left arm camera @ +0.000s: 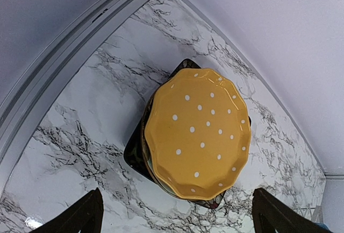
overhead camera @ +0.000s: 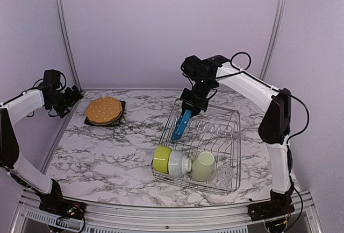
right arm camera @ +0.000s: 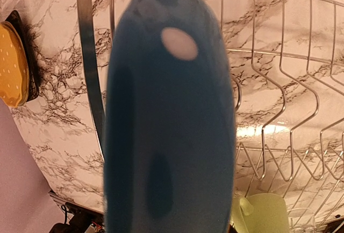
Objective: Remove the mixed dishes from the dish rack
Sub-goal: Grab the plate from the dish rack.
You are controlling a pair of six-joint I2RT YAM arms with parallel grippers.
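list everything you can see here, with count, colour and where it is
rack: 1, silver wire, right half of table
blue plate: 1, blue, on edge at rack's far left
lime bowl: 1, lime green, rack's near left corner
white bowl: 1, white ribbed, beside lime bowl
mug: 1, pale green, rack's near side
glass: 1, clear, rack's near right corner
orange plate: 1, orange with white dots, top of stack, far left
pale plate: 1, only rim shows, under orange plate
black plate: 1, black, stack's bottom
table: 1, marbled white
left claw: 1, black, open, near stack
right claw: 1, black, on blue plate's top edge
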